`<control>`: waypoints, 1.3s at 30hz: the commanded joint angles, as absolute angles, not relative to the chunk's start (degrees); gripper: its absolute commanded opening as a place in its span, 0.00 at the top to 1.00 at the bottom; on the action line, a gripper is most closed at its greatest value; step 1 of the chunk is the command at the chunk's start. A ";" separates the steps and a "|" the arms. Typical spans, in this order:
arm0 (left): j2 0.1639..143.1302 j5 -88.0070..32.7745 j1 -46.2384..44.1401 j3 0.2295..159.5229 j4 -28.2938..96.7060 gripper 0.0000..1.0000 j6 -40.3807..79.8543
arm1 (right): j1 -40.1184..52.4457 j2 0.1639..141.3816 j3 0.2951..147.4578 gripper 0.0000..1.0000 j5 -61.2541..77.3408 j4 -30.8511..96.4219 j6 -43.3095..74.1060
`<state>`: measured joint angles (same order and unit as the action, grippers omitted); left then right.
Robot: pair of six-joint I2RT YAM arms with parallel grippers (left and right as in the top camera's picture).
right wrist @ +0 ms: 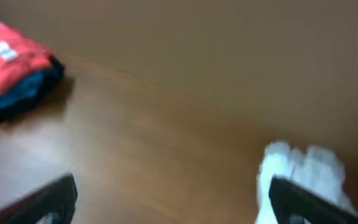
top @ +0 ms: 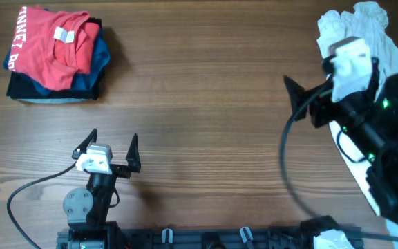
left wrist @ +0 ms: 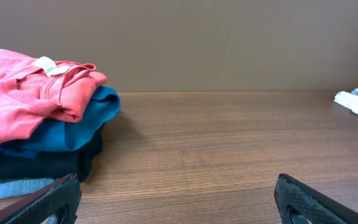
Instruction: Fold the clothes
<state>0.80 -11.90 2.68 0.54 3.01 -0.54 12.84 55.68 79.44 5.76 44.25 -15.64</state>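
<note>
Fabric: I see a soft, rumpled folded stack (top: 52,66), with the red T-shirt (top: 47,45) lying on blue and dark layers; the white garment (top: 365,28) lies crumpled.
Surface: smooth wood-grain table (top: 199,104), plain brown wall (left wrist: 229,43).
Position: stack far left, white heap far right.
Claws: my left gripper (top: 113,138) and right gripper (right wrist: 173,182) are both spread wide and empty.

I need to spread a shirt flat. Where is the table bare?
The wide middle of the table, between the folded stack at far left and the white pile at far right, is bare. Crowded: the right edge, under the right arm.
</note>
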 commanded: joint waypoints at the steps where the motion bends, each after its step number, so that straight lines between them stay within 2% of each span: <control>1: 0.34 -12.60 2.35 0.34 3.27 0.00 -0.80 | 12.95 52.05 68.18 0.00 12.12 29.34 -28.56; 7: 0.34 -12.60 2.35 0.34 3.27 0.00 -0.80 | 12.95 46.87 51.64 0.00 15.57 6.02 -28.49; 16: 0.34 -12.60 2.35 0.34 3.27 0.00 -0.80 | 12.95 37.65 33.12 0.00 16.58 -6.66 -28.40; 24: 0.34 -12.60 2.35 0.34 3.29 0.00 -0.80 | 12.95 27.09 23.83 0.00 16.08 -8.67 -27.42; 29: 0.34 -12.60 2.35 0.34 3.27 0.00 -0.80 | 12.95 20.38 17.63 0.00 10.02 -8.99 -23.92; 39: 0.34 -12.60 2.35 0.34 3.27 0.00 -0.80 | 11.53 2.76 0.49 0.00 10.33 -9.67 -21.45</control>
